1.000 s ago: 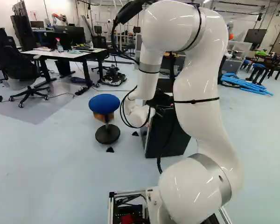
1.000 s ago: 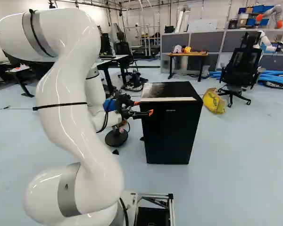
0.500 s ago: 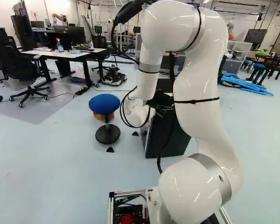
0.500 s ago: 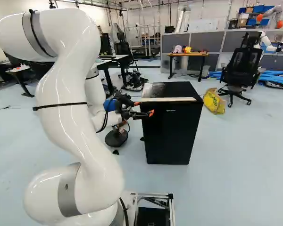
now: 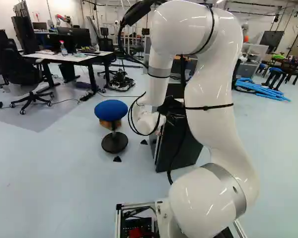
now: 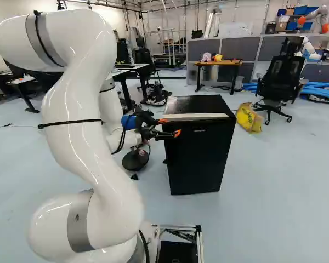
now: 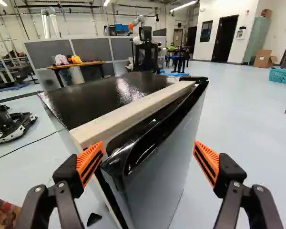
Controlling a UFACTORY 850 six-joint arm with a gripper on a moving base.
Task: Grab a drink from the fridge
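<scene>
In the right base view my gripper (image 6: 170,126) reaches the upper left edge of the black fridge (image 6: 200,148). The wrist view has the gripper (image 7: 148,151) open, its fingers wide apart on either side of the fridge door's (image 7: 155,164) free edge. One orange pad (image 7: 89,162) is at the gap between the door and the pale strip (image 7: 128,114) along the fridge top's front; whether it touches the door I cannot tell. The other pad stands off the door's outer face. The door is slightly ajar, and the fridge's inside is hidden.
A blue stool (image 5: 111,110) stands left of the fridge in the left base view. Beyond the fridge are a yellow bag (image 6: 249,118), a black office chair (image 6: 281,79) and a wooden table (image 6: 218,63). Another robot (image 6: 318,19) is at the far right.
The fridge door has swung slightly outward, its lower edge coming nearer the base. My gripper has shifted a little with it. The base has not moved.
</scene>
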